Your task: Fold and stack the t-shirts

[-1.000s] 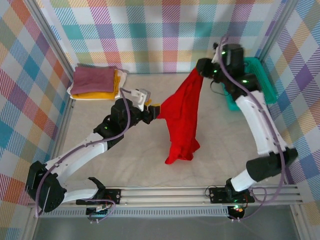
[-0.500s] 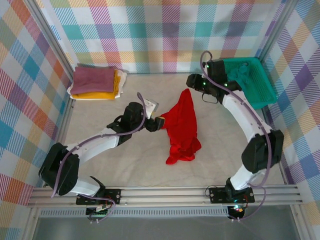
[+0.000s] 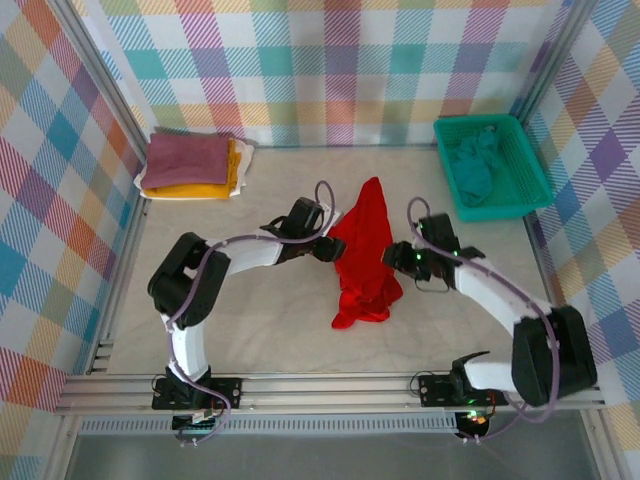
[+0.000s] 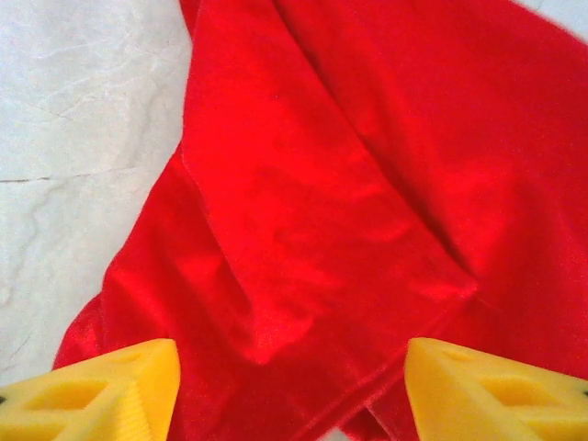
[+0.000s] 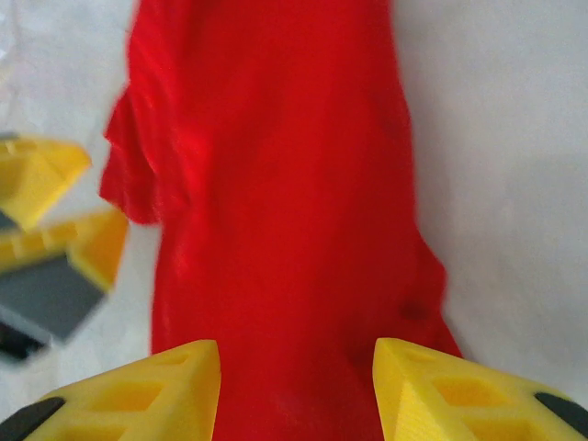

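Top external: red t-shirt (image 3: 365, 250) crumpled mid-table, open table (image 3: 270, 320) toward near edge.

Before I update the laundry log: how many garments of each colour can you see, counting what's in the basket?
red t-shirt: 1, lying loose
mauve shirt: 1, on top of the folded stack
mustard yellow shirt: 1, under it
white shirt: 1, only its edge shows
teal cloth: 1 crumpled heap in the teal basket
Total: 5
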Controlling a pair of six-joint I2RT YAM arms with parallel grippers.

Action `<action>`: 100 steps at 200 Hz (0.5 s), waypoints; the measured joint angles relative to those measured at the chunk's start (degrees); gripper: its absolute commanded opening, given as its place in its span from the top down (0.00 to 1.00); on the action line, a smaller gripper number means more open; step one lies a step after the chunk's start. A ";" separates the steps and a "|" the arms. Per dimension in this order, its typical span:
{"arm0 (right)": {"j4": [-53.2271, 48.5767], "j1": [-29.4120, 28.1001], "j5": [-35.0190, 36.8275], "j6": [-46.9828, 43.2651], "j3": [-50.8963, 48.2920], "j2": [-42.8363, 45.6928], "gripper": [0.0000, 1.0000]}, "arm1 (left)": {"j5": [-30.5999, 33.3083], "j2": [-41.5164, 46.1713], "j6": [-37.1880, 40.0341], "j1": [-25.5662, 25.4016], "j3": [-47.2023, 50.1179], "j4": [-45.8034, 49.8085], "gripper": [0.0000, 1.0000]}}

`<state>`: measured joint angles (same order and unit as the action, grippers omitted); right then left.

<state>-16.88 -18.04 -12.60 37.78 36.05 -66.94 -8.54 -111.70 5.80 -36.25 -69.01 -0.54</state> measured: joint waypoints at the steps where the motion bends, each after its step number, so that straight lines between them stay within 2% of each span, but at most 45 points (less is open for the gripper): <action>1: 0.00 0.00 0.00 0.07 -0.20 0.31 0.51 | 0.00 -0.13 0.09 0.00 -0.13 0.09 0.47; 6: -0.09 0.00 -0.13 0.72 -1.51 2.40 0.51 | 0.22 -1.20 -0.11 0.00 -1.20 0.66 0.48; 28: 0.09 0.00 -1.22 3.21 -6.38 8.61 0.51 | 0.87 -4.50 -0.26 0.00 -4.85 2.71 0.67; 54: -0.04 -0.70 -2.38 5.25 -11.43 11.08 0.54 | 2.97 -5.38 -1.62 0.15 -5.70 3.52 0.85; 65: -0.46 -0.98 -2.91 5.44 -12.55 10.75 0.57 | 3.67 -5.29 -3.17 0.57 -5.44 2.93 0.89; 85: -0.33 -1.55 -3.82 5.01 -12.33 7.80 0.73 | 4.07 -3.72 -6.40 1.70 -2.14 0.11 1.00; 100: 0.24 -2.12 -4.42 4.96 -11.06 3.45 0.85 | 3.98 -1.64 -9.20 3.52 0.92 -1.49 1.00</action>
<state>-16.64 -20.16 -17.02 42.74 24.99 -63.48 -4.56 -113.34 -3.40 -32.73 -68.10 -2.02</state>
